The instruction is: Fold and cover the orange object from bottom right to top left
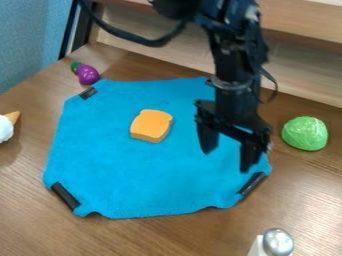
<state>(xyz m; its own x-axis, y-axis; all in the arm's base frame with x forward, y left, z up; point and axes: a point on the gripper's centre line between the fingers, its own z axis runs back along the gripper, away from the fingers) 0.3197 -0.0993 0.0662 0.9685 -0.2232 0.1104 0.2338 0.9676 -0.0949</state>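
Judging progress: near zero, no fold yet. See the blue cloth (120, 175) laid out flat on the wooden tabletop (133, 237). Find the orange object (151, 126), shaped like a bread slice, lying on it, a bit up from the middle, fully uncovered. Note the dark strip (252, 184) at the bottom-right corner, well apart from the top-left strip (88, 93). Left to do, basically everything: grip the bottom-right corner, lift, carry over the orange object toward top left, lay down, let go. At most, credit the gripper (228, 157) with a useful position near that corner.

Jaws: well apart, with blue cloth in plain sight between. Clamped on nothing. Reading one side as near the bottom-right strip, the other further in over the cloth. Cannot tell whether touching the fabric or hanging just above. Before closing, probably need to shift slightly toward the corner and, if still above the cloth, down; otherwise at risk of pinching air or catching too little cloth for a clean fold.
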